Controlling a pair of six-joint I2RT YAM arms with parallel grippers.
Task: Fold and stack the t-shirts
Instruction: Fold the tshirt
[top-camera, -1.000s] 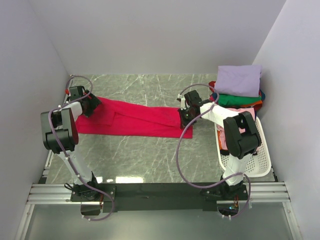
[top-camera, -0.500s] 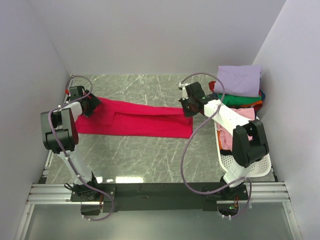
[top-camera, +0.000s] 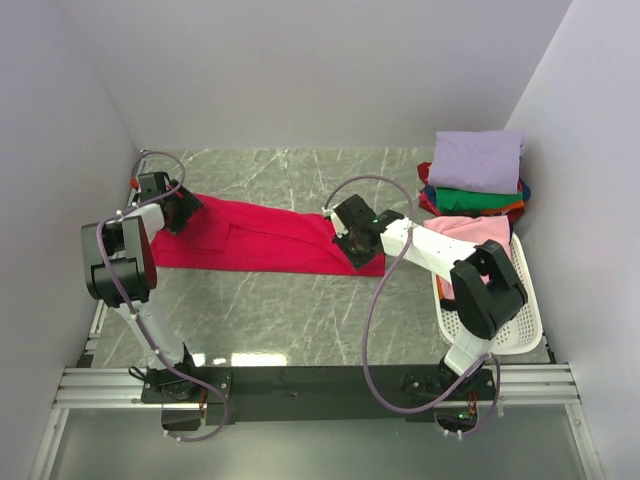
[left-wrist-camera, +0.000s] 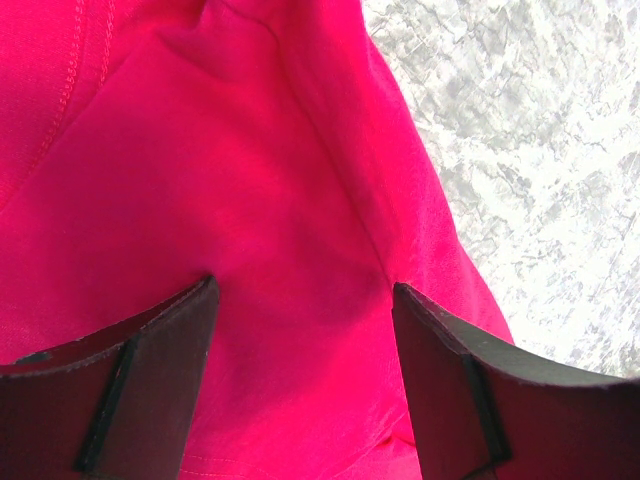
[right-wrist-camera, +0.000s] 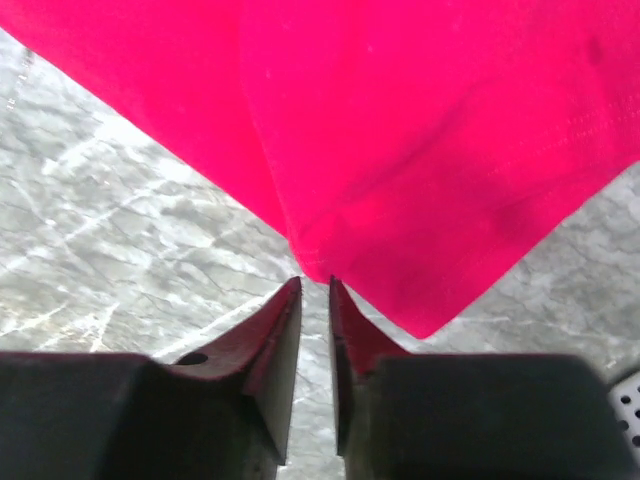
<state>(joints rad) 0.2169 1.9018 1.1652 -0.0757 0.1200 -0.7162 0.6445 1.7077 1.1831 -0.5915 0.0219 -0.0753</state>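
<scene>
One change: right hand (right-wrist-camera: 315, 284) swung to the near corner of the crimson-red cloth t-shirt (top-camera: 262, 238), barely cracked open; left hand (left-wrist-camera: 302, 290) wide. Fold incoming?

White-and-black arms (top-camera: 427, 243), looping purple cables (top-camera: 371, 300)

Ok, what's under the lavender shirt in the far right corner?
A green shirt lies directly under the lavender shirt; below that only an orange edge, a blue edge and a red edge show. The rest is covered.

I've got my left gripper (left-wrist-camera: 305, 290) hanging, jaws spread wide, over the crimson t-shirt (left-wrist-camera: 200, 150); marble tabletop (left-wrist-camera: 540, 150) shows toward two o'clock.
</scene>
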